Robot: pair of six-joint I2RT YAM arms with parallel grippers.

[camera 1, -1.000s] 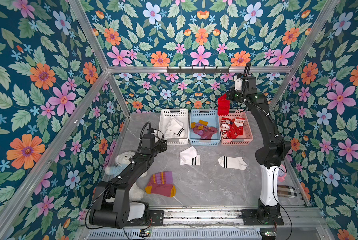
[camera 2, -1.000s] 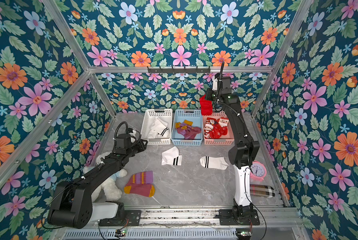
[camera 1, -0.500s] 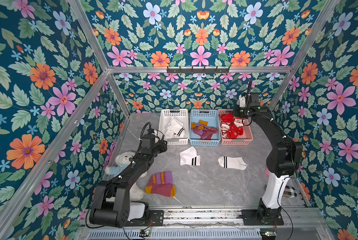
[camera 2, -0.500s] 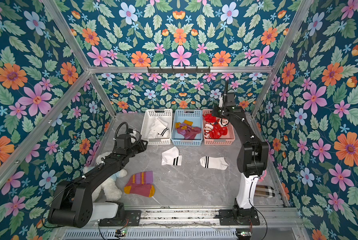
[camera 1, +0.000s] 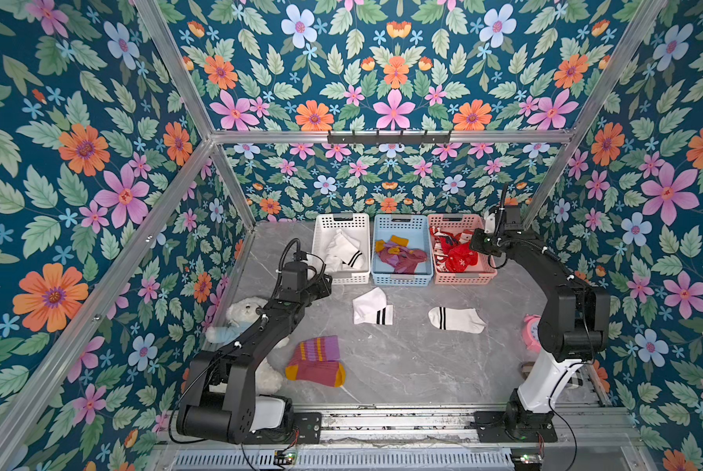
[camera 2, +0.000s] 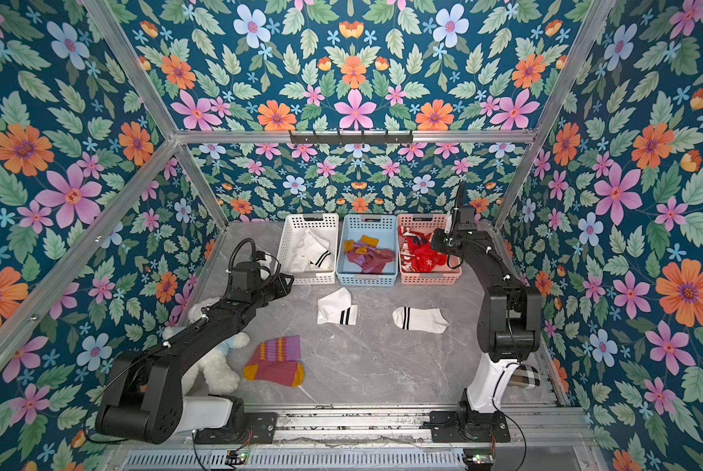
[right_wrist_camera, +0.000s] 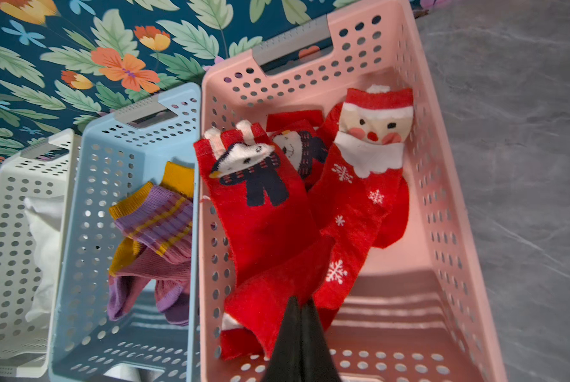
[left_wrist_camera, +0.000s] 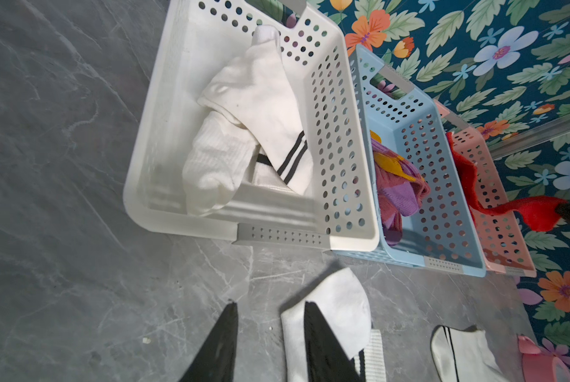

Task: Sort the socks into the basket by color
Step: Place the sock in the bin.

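Note:
Three baskets stand in a row at the back: white, blue and pink. My right gripper is low over the pink basket, shut on a red sock that drapes onto other red Santa socks. My left gripper hovers open in front of the white basket, nothing between its fingers, one finger above a white striped sock. Another white sock and a dark pink and purple sock lie on the table.
A white teddy bear lies under my left arm by the left wall. A pink alarm clock and a plaid item sit beside the right arm's base. A hook rail hangs on the back frame.
My right arm has come down from high above the baskets, bringing the red sock down into the pink basket. The left arm has stayed still.

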